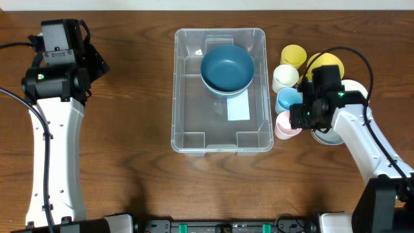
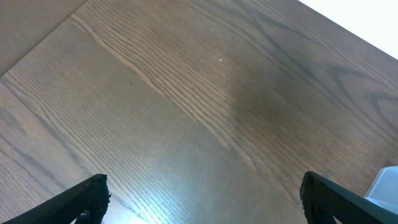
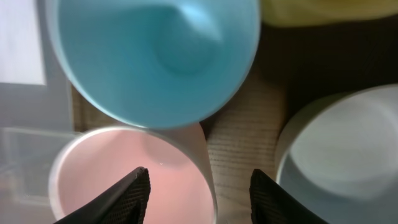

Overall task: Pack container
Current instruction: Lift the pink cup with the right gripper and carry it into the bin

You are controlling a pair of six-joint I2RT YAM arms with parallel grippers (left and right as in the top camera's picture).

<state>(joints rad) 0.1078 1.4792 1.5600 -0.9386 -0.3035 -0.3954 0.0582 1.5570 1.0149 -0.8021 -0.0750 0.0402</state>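
**Right gripper** [image 3: 202,186]: jaws partly spread and straddling one wall of a pink cup [image 3: 124,180]. One fingertip is over the cup's mouth, the other outside it over the table [image 3: 242,143]; contact with the wall cannot be told. A light-blue cup [image 3: 155,56] stands just ahead of the fingers, and a pale bowl [image 3: 348,155] sits beside the outer finger. The container [image 1: 197,120] lies just beyond the pink cup and holds a dark-blue bowl [image 1: 227,66].

**Left gripper** [image 2: 204,190]: jaws spread wide above bare wood, well apart from the container.
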